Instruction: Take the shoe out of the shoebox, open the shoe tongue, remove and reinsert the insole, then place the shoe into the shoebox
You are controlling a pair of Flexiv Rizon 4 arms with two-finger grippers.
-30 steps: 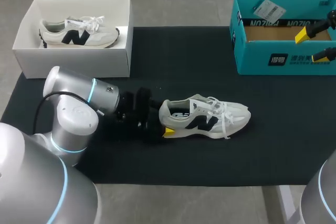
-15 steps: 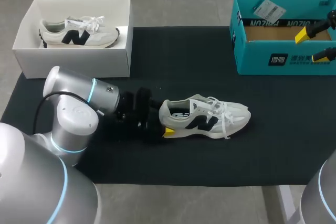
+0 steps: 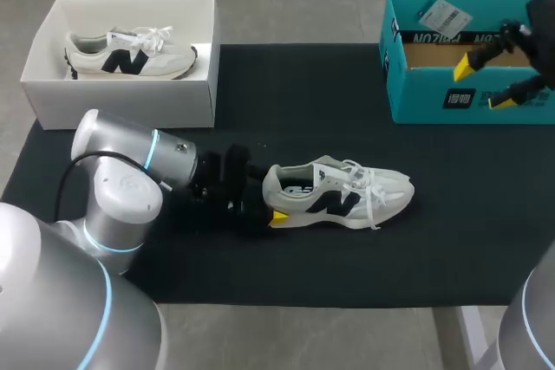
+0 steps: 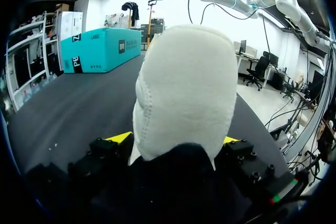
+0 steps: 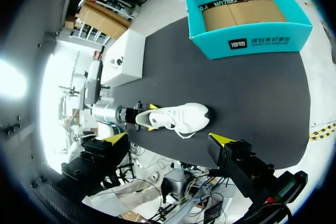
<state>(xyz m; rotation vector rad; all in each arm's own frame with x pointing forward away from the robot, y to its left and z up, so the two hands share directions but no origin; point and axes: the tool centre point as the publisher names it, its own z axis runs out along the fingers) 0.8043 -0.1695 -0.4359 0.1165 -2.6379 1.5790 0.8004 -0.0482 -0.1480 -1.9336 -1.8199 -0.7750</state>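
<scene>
Over at the far left, a white box [image 3: 121,108] sits at the back corner of the black mat [image 3: 286,93] with a second shoe [image 3: 130,51] lying in it on its side, white with a dark mark. Just in front of that box the left arm [image 3: 121,181] comes in low over the mat, and the left gripper [image 3: 263,207] is at the heel of the shoe [image 3: 340,195]. One yellow fingertip [image 3: 279,217] presses the near side of the heel. From the wrist, the left gripper [image 4: 176,141] has a yellow tip on each side of the pale heel [image 4: 184,93], clamped onto it from both sides. The shoe stands upright on its sole near the middle of the mat, toe pointing right, its white laces loose over the tongue and spilling down the near side. It is out in the open, well apart from both boxes. At the back right corner stands the teal shoebox [image 3: 434,103], open-topped, brown inside, with a paper tag [image 3: 443,16] lying against its back wall. The right gripper [image 3: 483,84] hangs in the air in front of that box, toward its right end. Its fingers are spread wide with nothing between them, which the wrist camera confirms for the right gripper [image 5: 168,139], looking down on the shoe [image 5: 176,118] and the teal shoebox [image 5: 252,22] beyond.
</scene>
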